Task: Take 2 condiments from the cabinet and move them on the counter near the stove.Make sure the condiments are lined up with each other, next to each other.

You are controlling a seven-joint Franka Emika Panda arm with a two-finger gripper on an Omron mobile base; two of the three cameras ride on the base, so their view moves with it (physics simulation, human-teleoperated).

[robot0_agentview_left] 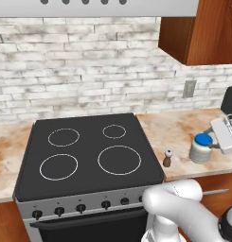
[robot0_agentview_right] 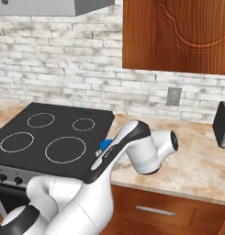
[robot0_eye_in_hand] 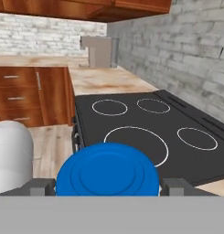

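A: On the counter (robot0_agentview_left: pixel 183 130), right of stove (robot0_agentview_left: pixel 89 156) — shaker (robot0_agentview_left: pixel 168 159) near its edge, white jar (robot0_agentview_left: pixel 201 148) beside it, apart.
B: Gripper (robot0_eye_in_hand: pixel 107 187)?
A: Jaws spread wide, flanking the jar's blue lid; contact unclear, prob. not clamped.
B: Farther back?
A: Wall cabinet (robot0_agentview_left: pixel 202 30) above.

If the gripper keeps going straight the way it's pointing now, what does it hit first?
The white jar's blue lid. In the hand view it sits right ahead, between the open fingertips of the gripper, with the stove beyond it. Depth is unclear, so I can't tell whether the fingers already touch the jar.
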